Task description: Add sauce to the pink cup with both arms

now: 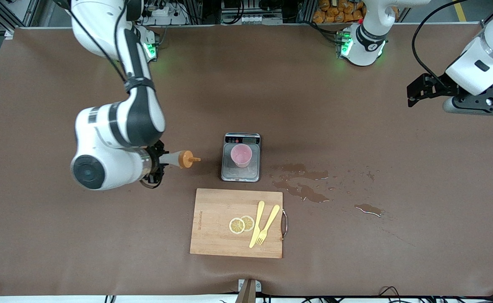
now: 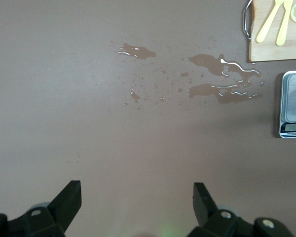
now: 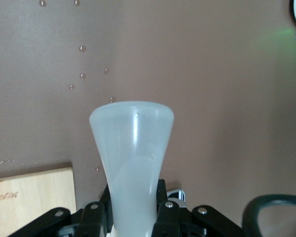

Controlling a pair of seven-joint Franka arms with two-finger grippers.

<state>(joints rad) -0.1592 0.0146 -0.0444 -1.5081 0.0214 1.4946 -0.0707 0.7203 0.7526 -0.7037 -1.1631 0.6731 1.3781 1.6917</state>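
Observation:
The pink cup (image 1: 241,155) stands upright on a small steel scale (image 1: 241,173) at mid-table. My right gripper (image 1: 159,162) is shut on the sauce bottle (image 1: 178,159), which lies level in the air beside the scale toward the right arm's end, with its orange nozzle (image 1: 189,159) aimed at the cup and a short gap between them. The right wrist view shows the translucent bottle (image 3: 132,148) squeezed between the fingers of the right gripper (image 3: 133,210). My left gripper (image 1: 414,93) waits open and empty over the left arm's end of the table, as the left wrist view confirms (image 2: 137,197).
A wooden cutting board (image 1: 213,227), nearer the front camera than the scale, carries two lemon slices (image 1: 241,224) and a yellow knife and fork (image 1: 264,224). Wet puddles (image 1: 301,185) spread over the brown mat from the scale toward the left arm's end.

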